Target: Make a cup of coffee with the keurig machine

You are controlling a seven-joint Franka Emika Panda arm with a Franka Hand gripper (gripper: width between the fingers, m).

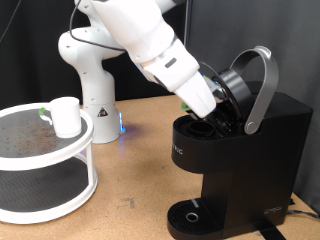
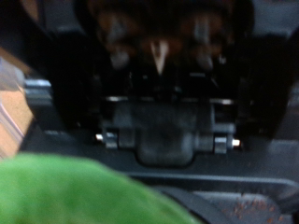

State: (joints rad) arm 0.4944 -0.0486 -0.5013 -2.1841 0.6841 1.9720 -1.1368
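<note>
The keurig machine (image 1: 245, 160) stands at the exterior view's right with its grey arched lid handle (image 1: 262, 85) raised and the brew head open. My gripper (image 1: 213, 106) is above the open pod chamber, and its fingertips are hidden by the machine. The wrist view shows the dark inside of the machine (image 2: 166, 131) close up. A blurred green shape (image 2: 75, 191), probably the pod's top, lies very near the camera. The white cup (image 1: 66, 116) stands on the upper shelf of a stand at the exterior view's left, far from the gripper.
The white two-tier round stand (image 1: 60, 195) fills the exterior view's lower left. A small green patch is on the cup's handle. The arm's base (image 1: 92, 95) stands behind on the wooden table. The machine's round drip tray (image 1: 192, 215) holds nothing.
</note>
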